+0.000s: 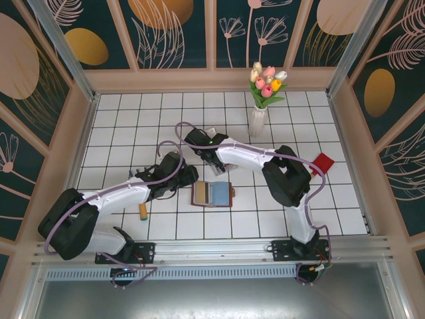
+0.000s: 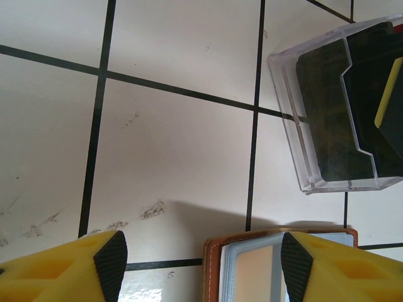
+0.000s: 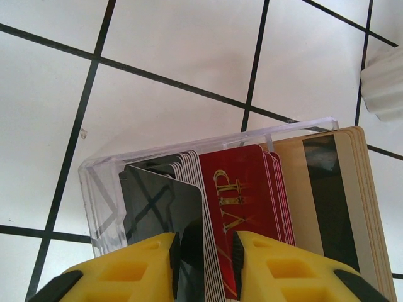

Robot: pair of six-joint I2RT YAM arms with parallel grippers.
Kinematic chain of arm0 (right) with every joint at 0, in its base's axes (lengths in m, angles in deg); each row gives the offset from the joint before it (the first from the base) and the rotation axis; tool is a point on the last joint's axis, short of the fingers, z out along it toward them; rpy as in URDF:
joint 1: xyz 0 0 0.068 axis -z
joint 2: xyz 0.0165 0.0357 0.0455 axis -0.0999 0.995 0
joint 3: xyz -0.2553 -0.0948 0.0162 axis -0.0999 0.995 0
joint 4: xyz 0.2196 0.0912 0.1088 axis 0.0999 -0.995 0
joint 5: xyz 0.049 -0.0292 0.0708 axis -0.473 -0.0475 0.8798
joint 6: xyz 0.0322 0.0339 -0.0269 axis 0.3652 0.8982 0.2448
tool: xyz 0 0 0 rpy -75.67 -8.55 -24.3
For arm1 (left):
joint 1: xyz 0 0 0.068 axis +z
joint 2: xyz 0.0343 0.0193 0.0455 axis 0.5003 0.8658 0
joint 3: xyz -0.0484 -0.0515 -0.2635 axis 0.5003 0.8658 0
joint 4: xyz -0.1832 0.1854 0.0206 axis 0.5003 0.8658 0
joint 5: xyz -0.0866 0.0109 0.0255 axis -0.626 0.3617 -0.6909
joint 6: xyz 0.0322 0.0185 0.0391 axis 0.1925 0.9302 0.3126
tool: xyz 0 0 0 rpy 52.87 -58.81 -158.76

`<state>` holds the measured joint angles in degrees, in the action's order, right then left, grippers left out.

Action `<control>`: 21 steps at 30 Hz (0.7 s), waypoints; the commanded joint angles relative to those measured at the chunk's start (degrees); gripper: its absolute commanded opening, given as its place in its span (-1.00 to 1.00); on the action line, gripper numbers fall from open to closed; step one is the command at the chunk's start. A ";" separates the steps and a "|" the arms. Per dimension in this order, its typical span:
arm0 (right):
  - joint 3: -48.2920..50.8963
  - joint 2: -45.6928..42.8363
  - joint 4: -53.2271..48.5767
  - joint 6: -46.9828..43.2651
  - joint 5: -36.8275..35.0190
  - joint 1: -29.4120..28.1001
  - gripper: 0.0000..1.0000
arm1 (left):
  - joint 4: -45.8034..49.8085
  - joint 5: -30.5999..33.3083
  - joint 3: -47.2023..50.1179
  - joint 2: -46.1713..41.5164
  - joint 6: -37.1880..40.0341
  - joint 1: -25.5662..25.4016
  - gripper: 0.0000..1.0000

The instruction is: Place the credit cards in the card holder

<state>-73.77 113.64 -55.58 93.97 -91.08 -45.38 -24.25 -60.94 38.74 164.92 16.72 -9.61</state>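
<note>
Right wrist view: right gripper [image 3: 204, 246] hovers part open over cards [image 3: 242, 201] in the box [image 3: 101, 182]. Wallet [image 1: 212, 194] lies open just beyond it toward the table's [image 1: 133, 119] near edge, with the spread left gripper [image 2: 203, 251] beside it.

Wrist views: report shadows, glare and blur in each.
Left wrist view: a soft shadow lies on the white tile above the brown leather wallet; the clear plastic rectangular box shows bright edges. Right wrist view: the thin plastic cards below the right hand are sharp, gold VIP lettering legible; the white ribbed vase is washed out.
</note>
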 commanded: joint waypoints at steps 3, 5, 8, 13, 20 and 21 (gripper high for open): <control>-1.36 2.20 -3.26 -0.34 -1.76 -0.05 -0.37 | -0.61 -0.11 0.08 0.44 0.25 0.36 0.36; -1.78 2.28 -4.17 -0.33 -3.25 -0.26 -0.37 | -0.45 -0.03 0.24 0.28 0.18 0.35 0.36; -2.56 1.58 -5.37 -0.43 -5.58 -0.48 -0.36 | -0.34 0.14 0.42 0.14 0.10 0.43 0.36; -2.96 -0.32 -5.67 -1.42 -6.73 -0.57 -0.40 | -0.34 0.30 0.43 0.13 0.10 0.36 0.37; -2.59 -0.57 -4.98 -1.82 -6.42 -0.58 -0.58 | -0.34 0.13 0.35 0.39 0.22 0.41 0.37; -2.67 -0.55 -5.05 -1.74 -6.33 -0.57 -0.60 | -0.28 0.22 0.35 0.42 0.18 0.41 0.37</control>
<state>-74.99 114.73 -58.44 92.79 -95.21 -45.80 -24.25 -60.92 38.74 164.94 16.72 -9.61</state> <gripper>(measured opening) 0.207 0.686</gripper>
